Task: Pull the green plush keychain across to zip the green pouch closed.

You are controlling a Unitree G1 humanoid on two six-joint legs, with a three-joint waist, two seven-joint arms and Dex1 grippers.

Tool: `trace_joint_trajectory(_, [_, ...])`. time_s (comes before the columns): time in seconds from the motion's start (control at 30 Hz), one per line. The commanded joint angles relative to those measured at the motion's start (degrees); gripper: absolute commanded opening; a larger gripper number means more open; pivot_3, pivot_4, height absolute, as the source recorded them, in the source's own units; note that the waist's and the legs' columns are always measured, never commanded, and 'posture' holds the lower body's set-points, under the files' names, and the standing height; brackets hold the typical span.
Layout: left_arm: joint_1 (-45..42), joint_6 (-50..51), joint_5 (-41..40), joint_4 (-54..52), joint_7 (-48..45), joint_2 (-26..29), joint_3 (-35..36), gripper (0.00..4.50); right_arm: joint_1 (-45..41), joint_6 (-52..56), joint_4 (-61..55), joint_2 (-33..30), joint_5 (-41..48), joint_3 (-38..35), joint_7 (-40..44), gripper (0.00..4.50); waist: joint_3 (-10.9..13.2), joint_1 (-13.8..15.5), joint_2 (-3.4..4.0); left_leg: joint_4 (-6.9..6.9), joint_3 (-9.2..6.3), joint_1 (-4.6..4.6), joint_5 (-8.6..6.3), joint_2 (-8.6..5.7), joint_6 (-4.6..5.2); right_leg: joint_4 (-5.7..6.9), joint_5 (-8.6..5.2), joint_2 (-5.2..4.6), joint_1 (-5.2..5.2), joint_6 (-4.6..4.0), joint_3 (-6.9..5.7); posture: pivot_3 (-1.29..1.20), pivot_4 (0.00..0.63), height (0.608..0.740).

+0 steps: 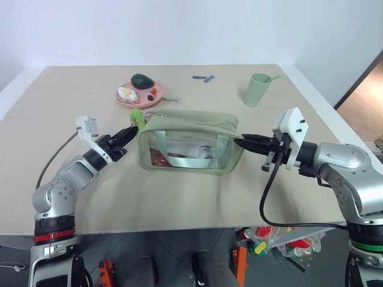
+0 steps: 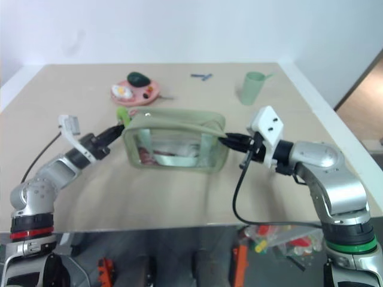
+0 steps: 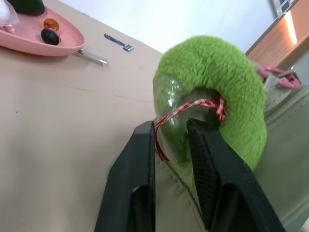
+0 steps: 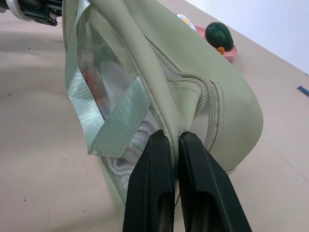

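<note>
The pale sage-green pouch (image 1: 188, 143) stands in the middle of the table, with clear side windows and a webbing strap. Its green plush keychain (image 1: 138, 117), a lime fuzzy ring on a red-and-white cord, sits at the pouch's upper left corner. My left gripper (image 1: 130, 133) reaches in from the left. In the left wrist view its fingers (image 3: 171, 126) are shut on the keychain's (image 3: 227, 72) plastic-wrapped lower part and cord. My right gripper (image 1: 240, 142) is at the pouch's right end, shut on the end seam (image 4: 173, 137) beside the zip track.
A pink plate (image 1: 128, 103) with a dark avocado (image 1: 142, 81) and small toy foods lies behind the pouch. A pale green cup (image 1: 258, 89) stands at the back right, and a small blue object (image 1: 203, 78) lies near the far edge.
</note>
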Motion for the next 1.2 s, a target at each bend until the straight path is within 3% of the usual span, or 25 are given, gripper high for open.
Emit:
trace_joint_trajectory(0.03, [-1.3, -1.42, 0.49, -0.28, -1.22, 0.44, 0.45, 1.29, -0.04, -0.58, -1.87, -1.23, -0.15, -0.56, 0.1, 0.0, 0.0, 0.01, 0.0, 0.0, 0.0, 0.0, 0.0, 0.0, 0.0, -0.01, 0.0, 0.0, 0.0, 0.0, 0.0, 0.0, 0.15, 0.74])
trace_joint_trajectory(0.17, [-1.7, -1.16, 0.09, 0.18, -1.83, 0.03, 0.27, 1.29, 0.26, -0.53, -2.21, -1.5, -0.09, -0.56, 0.14, 0.0, 0.0, 0.01, 0.0, 0.0, 0.0, -0.01, 0.0, 0.0, 0.0, -0.02, 0.0, 0.0, 0.0, 0.01, 0.0, 0.0, 0.15, 0.74])
trace_joint_trajectory(0.27, [-2.32, -1.81, 1.0, 1.32, -2.0, -0.27, -0.15, 0.47, 0.42, -0.65, -2.35, -1.6, -0.11, -0.51, 0.1, 0.0, 0.0, 0.03, 0.0, 0.0, -0.01, -0.01, 0.0, 0.0, 0.0, -0.02, 0.0, 0.0, 0.0, 0.0, -0.01, 0.0, 0.15, 0.74])
trace_joint_trajectory(0.43, [-3.29, -2.72, 2.12, 2.74, -3.14, -0.54, -0.82, 0.47, 0.55, -1.0, -2.28, -1.73, -0.22, -0.42, 0.21, 0.0, 0.0, 0.03, 0.0, 0.0, 0.0, -0.01, 0.0, 0.0, 0.0, -0.02, 0.0, 0.0, 0.0, 0.01, 0.0, 0.0, 0.15, 0.74])
trace_joint_trajectory(0.47, [-3.47, -2.84, 2.21, 2.96, -3.42, -0.6, -0.89, 0.02, 0.53, -1.06, -2.24, -1.76, -0.27, -0.39, 0.23, 0.0, 0.0, 0.03, 0.0, 0.0, 0.0, -0.01, 0.0, 0.0, 0.0, -0.02, 0.01, 0.0, 0.0, 0.01, 0.0, 0.0, 0.15, 0.74])
trace_joint_trajectory(0.97, [-5.78, 2.07, -4.73, -5.45, -2.25, 4.72, 3.48, 0.01, 1.42, -2.03, -1.97, -2.37, -0.33, -0.62, 0.64, 0.0, 0.02, 0.03, -0.04, -0.02, -0.01, -0.03, 0.0, 0.01, 0.0, -0.04, 0.01, -0.01, 0.0, 0.03, -0.02, 0.0, 0.15, 0.74])
trace_joint_trajectory(1.2, [-12.56, 7.39, -7.8, -11.34, -2.51, 7.69, -0.59, 0.01, 1.5, -2.89, -1.41, -2.44, -0.58, -0.23, 1.12, 0.0, 0.05, 0.03, -0.11, -0.01, -0.01, -0.02, 0.0, 0.0, 0.0, -0.07, 0.02, -0.01, 0.01, 0.04, -0.02, 0.0, 0.15, 0.74])
